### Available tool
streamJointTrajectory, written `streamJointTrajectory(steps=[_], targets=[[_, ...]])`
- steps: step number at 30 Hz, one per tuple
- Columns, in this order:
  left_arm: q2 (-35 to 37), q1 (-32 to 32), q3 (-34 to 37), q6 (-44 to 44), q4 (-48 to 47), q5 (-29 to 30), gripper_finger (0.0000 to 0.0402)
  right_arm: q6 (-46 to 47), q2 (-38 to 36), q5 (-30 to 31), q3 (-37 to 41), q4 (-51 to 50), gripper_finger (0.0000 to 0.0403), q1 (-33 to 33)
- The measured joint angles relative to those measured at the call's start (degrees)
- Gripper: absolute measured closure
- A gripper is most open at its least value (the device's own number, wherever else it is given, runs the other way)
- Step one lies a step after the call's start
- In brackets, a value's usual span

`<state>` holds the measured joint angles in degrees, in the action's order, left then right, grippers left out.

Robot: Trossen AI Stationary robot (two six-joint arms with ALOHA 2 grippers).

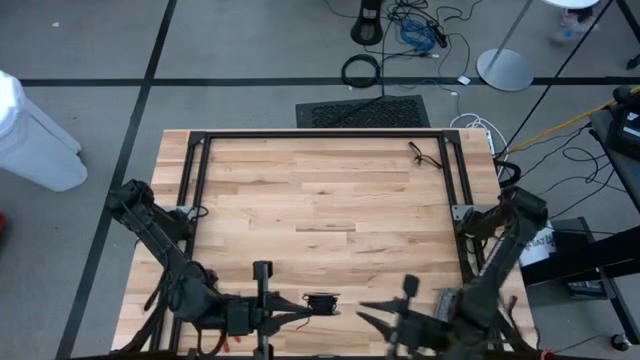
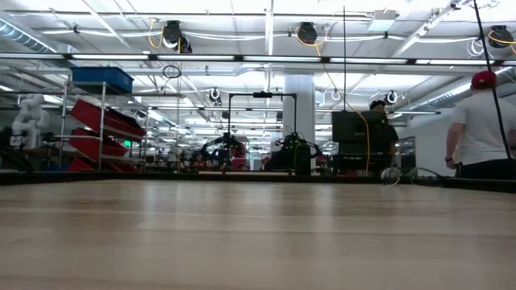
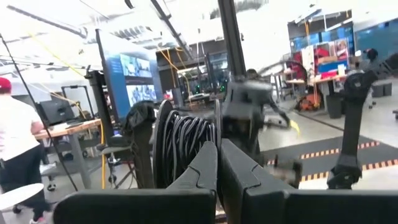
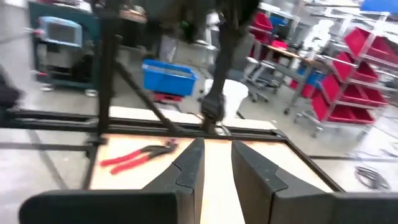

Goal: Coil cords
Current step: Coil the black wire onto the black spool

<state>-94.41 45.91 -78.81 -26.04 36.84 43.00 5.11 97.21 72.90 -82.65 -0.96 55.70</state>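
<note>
Left pincer [image 1: 312, 312] grips coiled cords [image 1: 321, 300] (near table edge).

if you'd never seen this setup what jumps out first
The left gripper at the table's near edge, shut on a coiled black cord that shows in the left wrist view. Next, the right gripper close beside it, fingers apart and holding nothing. Last, the red-handled pliers on the wood in the right wrist view.

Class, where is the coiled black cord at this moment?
In the high view, the coiled cord lies near the table's front edge, just right of the left gripper and left of the right gripper.
</note>
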Motion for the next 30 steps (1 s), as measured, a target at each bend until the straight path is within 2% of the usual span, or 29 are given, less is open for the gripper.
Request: streamJointTrajectory(steps=[3, 6, 9, 14, 19, 30], targets=[[0.00, 0.00, 0.00, -0.03, 0.50, -0.04, 0.0400, -0.16, 2.81, -1.17, -0.04, 2.79, 0.0334, -3.91], [0.00, 0.00, 0.00, -0.09, 0.48, -0.08, 0.0400, -2.65, 6.08, -10.56, -0.02, 8.43, 0.0334, -7.99], [0.00, 0.00, 0.00, -0.39, 0.45, -0.11, 0.0400, -8.12, 8.80, -18.58, -0.02, 18.46, 0.0334, -10.90], [0.00, 0.63, 0.00, -1.31, 0.41, -0.13, 0.0400, -15.02, 11.23, -25.85, -0.02, 30.32, 0.0334, -13.14], [0.00, 1.53, 0.00, -1.78, 0.48, 0.47, 0.0400, -16.42, 11.23, -32.82, -0.04, 34.66, 0.0334, -14.32], [0.00, 1.94, 0.00, -1.89, 1.73, 0.71, 0.0400, -13.12, 11.21, -38.24, -0.04, 34.11, 0.0334, -15.33]])
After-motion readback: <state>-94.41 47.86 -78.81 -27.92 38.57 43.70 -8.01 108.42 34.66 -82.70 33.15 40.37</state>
